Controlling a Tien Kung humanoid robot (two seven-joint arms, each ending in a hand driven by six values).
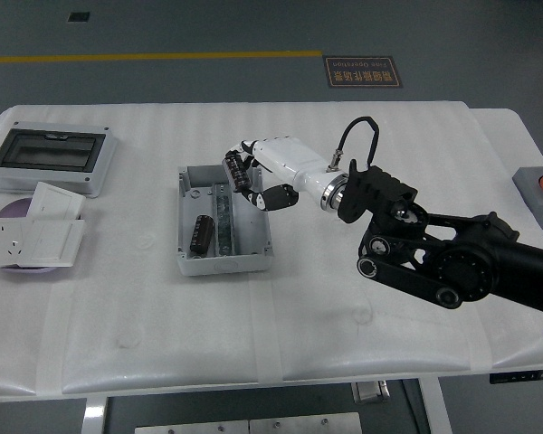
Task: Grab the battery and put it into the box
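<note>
Grey plastic box (223,220) sits open near the middle of the white table (362,136), one battery (200,232) lying inside its left half. Right hand (264,178) reaches in from the right edge, fingers curled around a second battery (234,170), held above the box's far right corner.

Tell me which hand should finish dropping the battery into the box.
The right hand: it already grips the battery and hangs over the box, above its right half. The left arm is out of view.
</note>
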